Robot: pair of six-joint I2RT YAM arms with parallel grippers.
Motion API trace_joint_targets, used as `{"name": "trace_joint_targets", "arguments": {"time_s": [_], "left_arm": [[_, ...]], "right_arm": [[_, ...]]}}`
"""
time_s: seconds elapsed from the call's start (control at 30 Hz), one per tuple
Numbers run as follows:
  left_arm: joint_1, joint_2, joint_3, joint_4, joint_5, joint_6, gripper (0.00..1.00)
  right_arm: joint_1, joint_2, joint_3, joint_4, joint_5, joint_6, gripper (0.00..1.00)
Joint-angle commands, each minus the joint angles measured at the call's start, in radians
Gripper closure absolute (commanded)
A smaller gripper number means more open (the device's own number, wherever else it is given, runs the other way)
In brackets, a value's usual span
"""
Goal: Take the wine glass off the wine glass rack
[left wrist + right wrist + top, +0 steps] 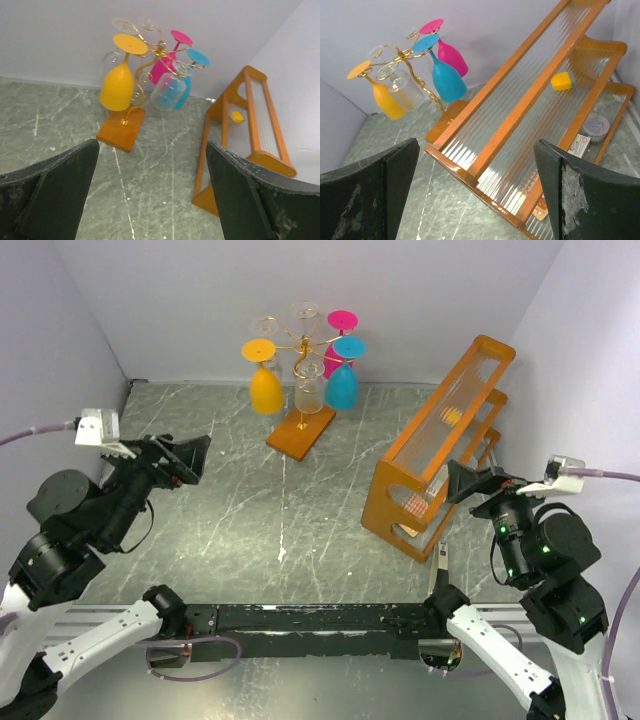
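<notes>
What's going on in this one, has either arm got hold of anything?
Nothing is held. The left gripper and the right gripper are both open and empty, well short of the wine glass rack at the far middle of the table. A yellow wine glass, a blue one, a pink one and a clear one hang upside down on it, untouched.

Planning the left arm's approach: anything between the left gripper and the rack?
Nothing. Only bare table lies between the left gripper and the rack. The top view shows it, and the left wrist view agrees.
</notes>
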Motion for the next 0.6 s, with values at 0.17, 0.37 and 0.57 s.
{"name": "trace_joint_targets", "arguments": {"time_s": [0.17,0.37,0.57], "left_arm": [[0.219,0.177,0.091,0.05,0.157,-0.006,0.01],[0.353,0.313,0.179,0.029,0.259,-0.017,0.02],[0.442,0.469,0.306,-0.037,0.374,-0.045,0.04]], "right_arm": [[-0.008,0.191,0.161,-0.008,-0.044,-0.013,0.0],[-0.012,0.316,0.25,0.023,-0.108,-0.026,0.0],[-0.016,0.425,0.306,0.054,-0.194,-0.017,0.0]]}}
